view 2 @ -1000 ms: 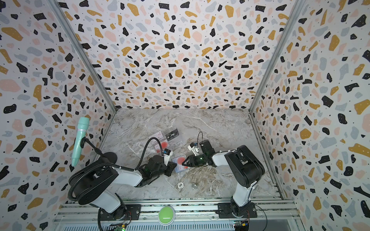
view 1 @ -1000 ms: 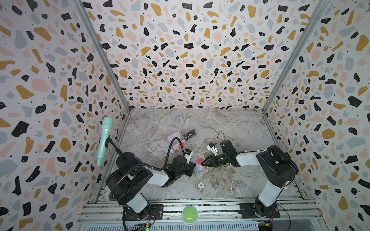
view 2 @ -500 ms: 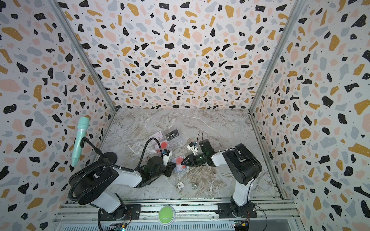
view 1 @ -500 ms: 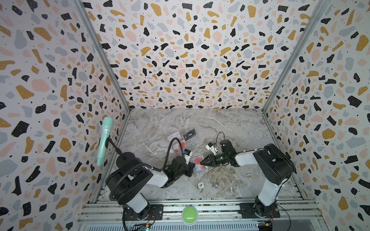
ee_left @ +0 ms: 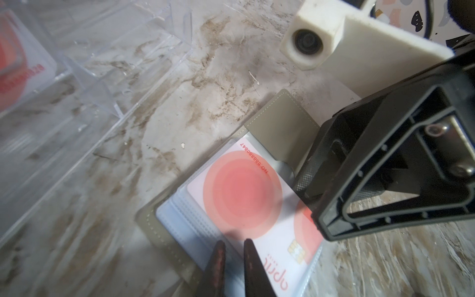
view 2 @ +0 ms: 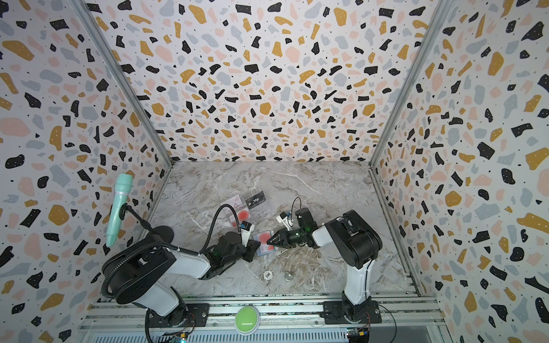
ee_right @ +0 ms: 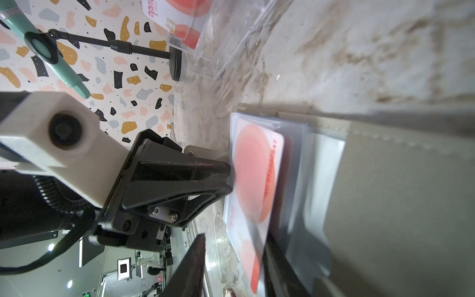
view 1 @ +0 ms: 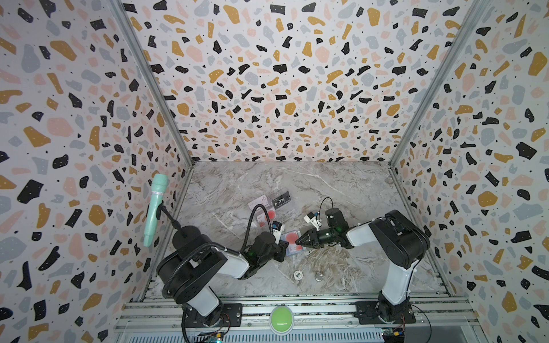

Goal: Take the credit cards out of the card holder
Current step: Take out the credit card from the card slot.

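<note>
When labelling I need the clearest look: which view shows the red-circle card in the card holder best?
The left wrist view: the red-circle card lies near face-on on the open card holder, its number and chip legible. The right wrist view shows it slanted and blurred. Both top views show only a small red spot.

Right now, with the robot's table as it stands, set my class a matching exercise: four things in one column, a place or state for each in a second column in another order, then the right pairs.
Things
1. black VIP card
2. card holder
3. microphone
4. green button

Places or states
a. on the front rail
b. lying open, with a red-circle card in it
c. mint green, on a stand
d. beside a pale pinkish card

Pairs: 1-d, 2-b, 3-c, 4-a
</note>
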